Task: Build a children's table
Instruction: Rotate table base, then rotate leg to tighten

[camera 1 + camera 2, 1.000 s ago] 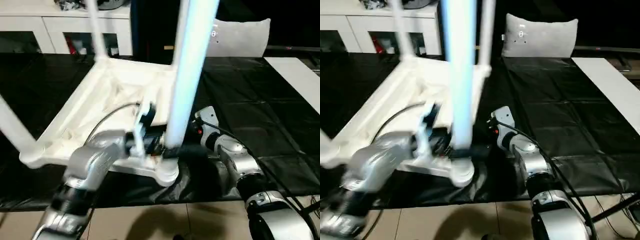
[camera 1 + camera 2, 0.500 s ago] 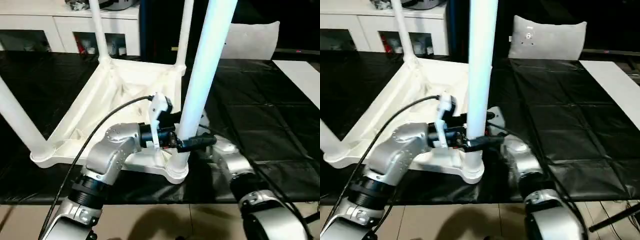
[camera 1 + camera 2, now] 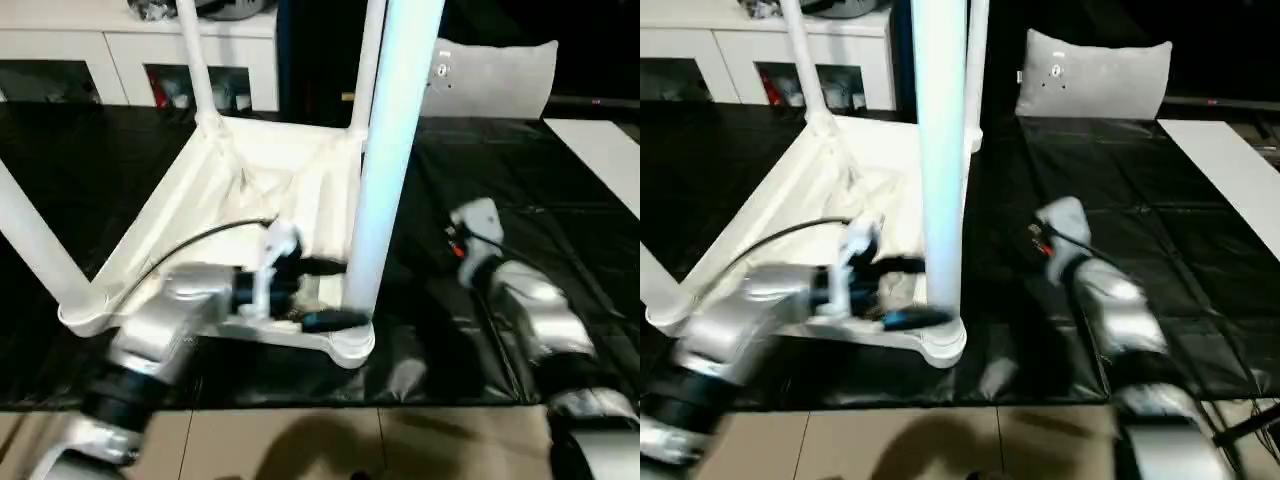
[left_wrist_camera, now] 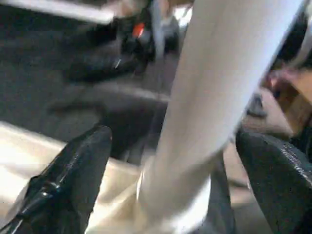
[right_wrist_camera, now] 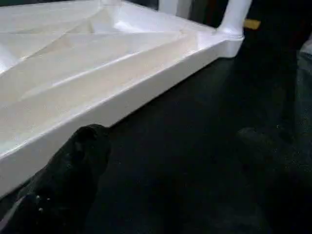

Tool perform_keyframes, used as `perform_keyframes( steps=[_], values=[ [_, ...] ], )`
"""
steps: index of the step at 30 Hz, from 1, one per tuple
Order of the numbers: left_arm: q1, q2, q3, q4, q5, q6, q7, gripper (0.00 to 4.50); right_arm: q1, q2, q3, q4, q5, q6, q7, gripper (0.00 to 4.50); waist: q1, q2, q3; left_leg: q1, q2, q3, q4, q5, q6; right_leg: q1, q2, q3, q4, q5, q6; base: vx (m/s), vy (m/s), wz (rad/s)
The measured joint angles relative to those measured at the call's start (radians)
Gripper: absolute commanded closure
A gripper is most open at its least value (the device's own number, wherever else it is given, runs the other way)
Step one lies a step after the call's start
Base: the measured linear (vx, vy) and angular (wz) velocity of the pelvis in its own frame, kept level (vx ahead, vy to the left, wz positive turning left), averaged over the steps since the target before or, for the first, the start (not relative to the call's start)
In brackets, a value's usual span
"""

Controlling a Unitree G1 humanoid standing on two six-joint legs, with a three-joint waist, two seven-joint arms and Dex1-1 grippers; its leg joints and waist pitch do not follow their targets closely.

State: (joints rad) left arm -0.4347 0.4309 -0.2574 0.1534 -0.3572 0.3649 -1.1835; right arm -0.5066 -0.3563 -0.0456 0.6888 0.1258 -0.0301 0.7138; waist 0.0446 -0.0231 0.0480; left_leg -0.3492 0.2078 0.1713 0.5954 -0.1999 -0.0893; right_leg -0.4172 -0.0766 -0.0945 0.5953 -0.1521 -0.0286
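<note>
The children's table lies upside down on black cloth, its ribbed white tabletop [image 3: 270, 170] facing up. Legs stand in its corner sockets; the near leg [image 3: 385, 160] rises from the front right socket [image 3: 350, 345]. My left gripper [image 3: 335, 293] is open, with one black finger on each side of that leg's base. In the left wrist view the leg [image 4: 214, 97] passes between the wide-apart fingers [image 4: 73, 180]. My right arm [image 3: 525, 305] lies to the right of the table. My right gripper [image 5: 170, 146] is open above the cloth, beside the tabletop's rim [image 5: 122, 102], and holds nothing.
A white glass-door cabinet [image 3: 100, 50] stands behind the table. A grey pillow [image 3: 495, 75] lies at the back right and a white panel [image 3: 600, 150] at the far right. The black cloth ends at a tiled floor [image 3: 300, 440] close to me.
My right arm has pulled away from the near leg's base and off to the right. My left gripper remains open around that leg. The camera has shifted a little.
</note>
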Motion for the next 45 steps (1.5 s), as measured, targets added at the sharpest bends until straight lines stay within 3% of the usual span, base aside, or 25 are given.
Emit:
perform_keyframes(
  steps=[8,18,26,35,45],
  values=[
    [-0.050,0.073,-0.078,0.118,0.129,-0.109,-0.068,0.64,0.148,-0.150,0.016,-0.260,0.076,0.097,0.216,0.00,0.018,0.003,0.001,0.000,0.000,-0.001,0.000,0.000,0.000,0.001,0.000,0.000,-0.001,-0.001,0.001,0.000,0.000,0.00],
    [-0.110,0.075,-0.132,0.192,0.177,-0.148,-0.143,1.35,0.285,-0.256,0.019,-0.484,0.148,0.183,0.360,0.00,0.020,0.014,0.000,0.001,0.000,-0.001,0.000,0.000,0.000,0.002,0.000,-0.001,-0.001,-0.001,0.002,0.000,0.000,0.00],
    [-0.129,0.081,-0.142,0.272,0.226,-0.201,-0.155,2.06,0.380,-0.285,0.030,-0.645,0.197,0.250,0.429,0.00,0.024,0.023,0.001,0.001,0.000,-0.002,0.000,0.000,0.000,0.003,0.000,-0.002,-0.003,-0.001,0.002,0.000,0.000,0.00],
    [-0.159,0.077,-0.163,0.363,0.276,-0.242,-0.164,2.71,0.435,-0.314,0.045,-0.713,0.218,0.282,0.450,0.00,0.037,0.025,0.000,0.000,0.000,-0.002,0.000,0.000,0.000,0.004,0.000,-0.003,-0.007,-0.001,0.002,0.000,0.000,0.00],
    [-0.167,0.064,-0.168,0.414,0.298,-0.290,-0.165,3.34,0.435,-0.325,0.045,-0.716,0.225,0.289,0.451,0.00,0.044,0.025,0.000,0.001,0.000,-0.002,0.000,0.000,0.001,0.006,0.000,-0.003,-0.008,-0.001,0.002,0.000,0.000,0.00]
  ],
)
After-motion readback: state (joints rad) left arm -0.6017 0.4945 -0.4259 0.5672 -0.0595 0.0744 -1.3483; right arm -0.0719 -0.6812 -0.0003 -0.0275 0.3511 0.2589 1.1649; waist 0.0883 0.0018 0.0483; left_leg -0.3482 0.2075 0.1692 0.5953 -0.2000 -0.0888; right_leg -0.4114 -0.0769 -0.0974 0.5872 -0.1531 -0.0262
